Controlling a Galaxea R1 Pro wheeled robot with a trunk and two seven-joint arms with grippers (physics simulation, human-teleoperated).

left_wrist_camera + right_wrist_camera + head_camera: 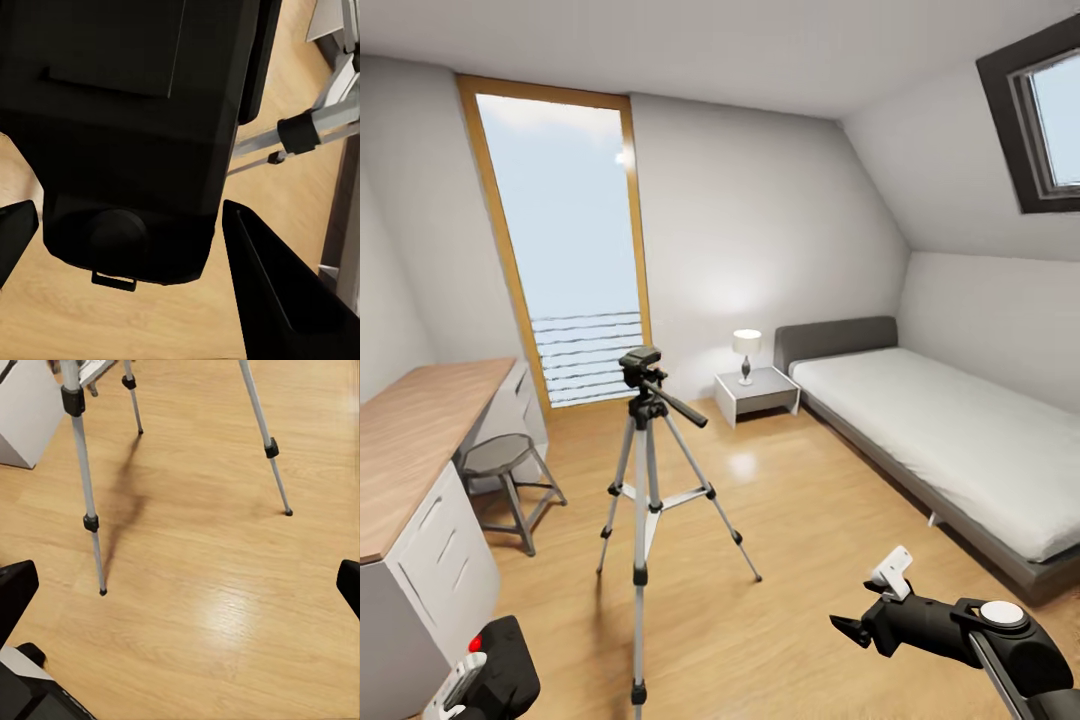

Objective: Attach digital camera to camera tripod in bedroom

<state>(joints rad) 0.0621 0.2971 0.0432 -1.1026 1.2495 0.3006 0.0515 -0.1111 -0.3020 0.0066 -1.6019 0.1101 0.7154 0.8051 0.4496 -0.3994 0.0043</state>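
The camera tripod (pixel 645 470) stands on the wood floor in the middle of the bedroom, legs spread, with its black head (pixel 641 364) and pan handle on top. The black digital camera (pixel 508 660), red button (pixel 475 643) showing, sits at the bottom left of the head view with my left gripper (pixel 480 685) shut on it. In the left wrist view the camera body (pixel 127 112) fills the space between the fingers (pixel 277 292), and a tripod leg (pixel 315 127) runs behind it. My right gripper (pixel 865 600) hangs open low on the right, over bare floor near the tripod legs (pixel 86 502).
A wood-topped desk (pixel 410 430) with white drawers runs along the left wall, with a round grey stool (pixel 500 455) beside it. A grey bed (pixel 940 430) lies at the right, and a nightstand (pixel 758 392) with a lamp (pixel 746 350) stands behind the tripod. The tall window (pixel 565 260) is in the far wall.
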